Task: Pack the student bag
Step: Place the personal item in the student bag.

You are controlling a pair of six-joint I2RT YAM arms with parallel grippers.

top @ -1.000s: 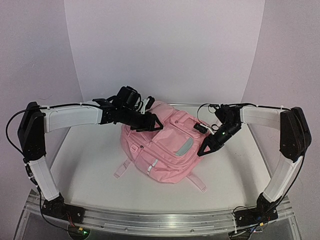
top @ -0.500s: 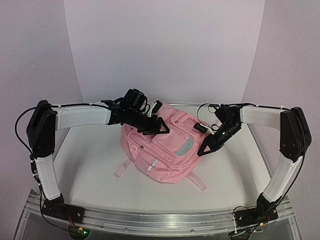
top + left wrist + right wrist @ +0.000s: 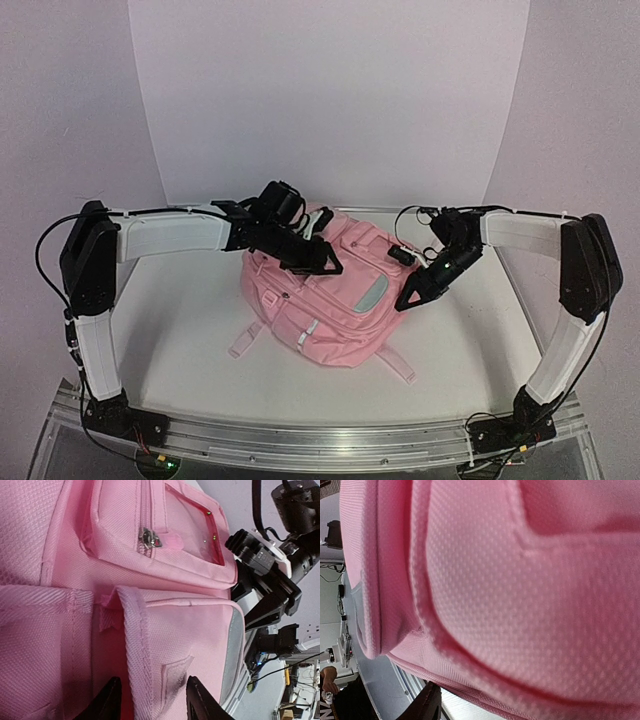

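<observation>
Currently pink backpack (image 3: 325, 300) lies zipped, no loose items visible; packing stage unclear. Left gripper (image 3: 150, 702) parted over front pocket; right gripper (image 3: 408, 300) against its side, state indeterminate.

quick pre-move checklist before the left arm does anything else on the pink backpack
1. Left gripper open: ok, fingers apart over the pocket flap.
2. Zipper pull reachable: ok, in sight on the upper pocket, beyond the fingertips.
3. Pink backpack steady on the table: ok, lying flat.
4. Right gripper bracing the backpack's side: cannot tell, its wrist view shows mostly mesh fabric.
5. Arms apart: ok, backpack lies between them.
6. Items to pack: not ok, none visible.
</observation>
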